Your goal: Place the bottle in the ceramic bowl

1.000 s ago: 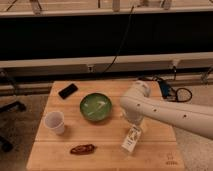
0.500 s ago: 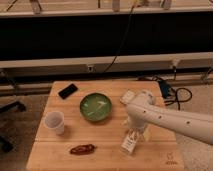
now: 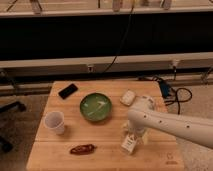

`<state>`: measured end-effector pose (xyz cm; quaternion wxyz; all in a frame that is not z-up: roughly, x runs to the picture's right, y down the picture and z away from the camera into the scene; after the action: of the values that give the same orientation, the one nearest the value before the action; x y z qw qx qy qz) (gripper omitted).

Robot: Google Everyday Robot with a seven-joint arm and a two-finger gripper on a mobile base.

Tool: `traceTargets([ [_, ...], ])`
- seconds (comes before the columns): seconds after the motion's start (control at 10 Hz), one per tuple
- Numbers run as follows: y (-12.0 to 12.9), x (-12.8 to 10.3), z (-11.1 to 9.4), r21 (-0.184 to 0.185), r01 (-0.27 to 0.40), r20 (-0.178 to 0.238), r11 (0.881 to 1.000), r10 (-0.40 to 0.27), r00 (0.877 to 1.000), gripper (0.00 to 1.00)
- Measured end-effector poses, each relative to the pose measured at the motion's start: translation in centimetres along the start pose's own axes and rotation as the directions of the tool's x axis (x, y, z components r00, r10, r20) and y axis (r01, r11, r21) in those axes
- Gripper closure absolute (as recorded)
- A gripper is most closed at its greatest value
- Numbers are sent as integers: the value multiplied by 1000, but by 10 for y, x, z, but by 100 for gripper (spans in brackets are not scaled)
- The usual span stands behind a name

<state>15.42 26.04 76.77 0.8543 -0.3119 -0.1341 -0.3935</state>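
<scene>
The bottle (image 3: 129, 144) is small and whitish with a marked label. It stands on the wooden table (image 3: 105, 160) near the front, right of centre. My gripper (image 3: 134, 135) is at the end of the white arm (image 3: 170, 125) that reaches in from the right. It is down right at the bottle's top and hides its upper part. The green ceramic bowl (image 3: 96, 107) sits at the table's middle, up and to the left of the bottle, with nothing in it.
A white paper cup (image 3: 54, 122) stands at the left. A black phone (image 3: 68, 90) lies at the back left. A small white rounded case (image 3: 128, 97) lies right of the bowl. A brown object (image 3: 82, 148) lies at the front. Cables (image 3: 172, 92) trail off the table's right.
The arm has come down and forward, bringing the gripper lower onto the bottle. The bottle and the other objects have not moved.
</scene>
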Motion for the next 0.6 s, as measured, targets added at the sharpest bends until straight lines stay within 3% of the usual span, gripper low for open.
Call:
traceTargets([
  [0.6, 4, -5, 13, -27, 23, -2, 999, -23, 1000, 82],
])
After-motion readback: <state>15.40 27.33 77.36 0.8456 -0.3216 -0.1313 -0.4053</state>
